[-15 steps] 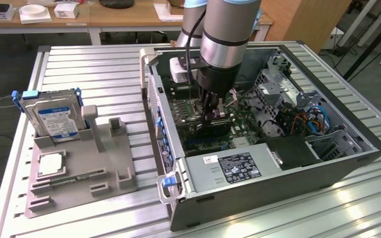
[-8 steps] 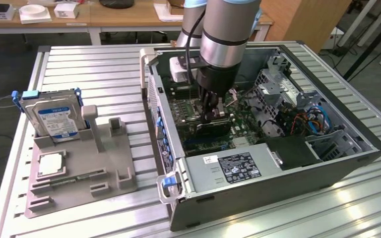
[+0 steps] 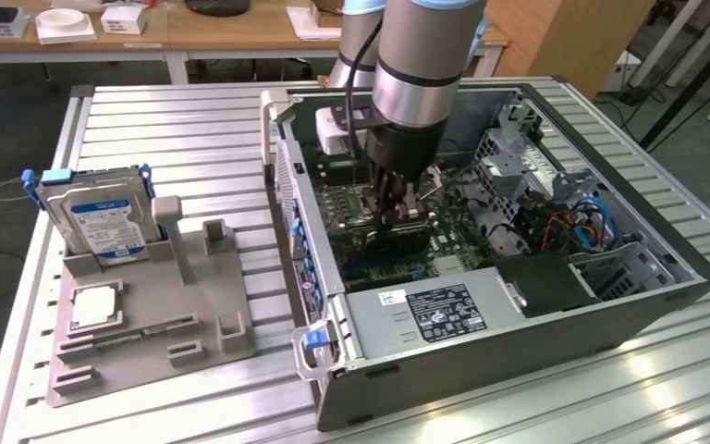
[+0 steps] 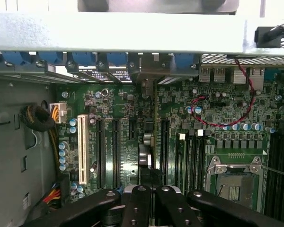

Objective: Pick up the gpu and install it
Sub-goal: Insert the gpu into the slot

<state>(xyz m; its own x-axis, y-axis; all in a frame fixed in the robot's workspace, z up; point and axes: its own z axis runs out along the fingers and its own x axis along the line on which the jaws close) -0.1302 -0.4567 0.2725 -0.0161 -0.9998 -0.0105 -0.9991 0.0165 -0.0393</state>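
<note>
The gpu (image 3: 397, 242) stands on its edge inside the open computer case (image 3: 651, 277), low over the green motherboard (image 3: 454, 250), its black face showing. My gripper (image 3: 392, 211) reaches down into the case from above and is shut by the card's upper edge. In the wrist view the gpu (image 4: 151, 142) appears edge-on as a thin dark line running from by my two fingers (image 4: 137, 205) to the rear bracket openings (image 4: 146, 78), lying along a black expansion slot (image 4: 164, 151). My gripper (image 4: 152, 201) has its fingers close together on nothing.
A grey fixture (image 3: 207, 305) at the exterior view's left holds a hard drive (image 3: 96, 217), a processor (image 3: 93, 305) and a memory stick (image 3: 145, 333). Inside the case are the power supply (image 3: 442, 314), a white slot (image 4: 82, 149), the processor socket (image 4: 234, 182) and a red wire (image 4: 227, 120).
</note>
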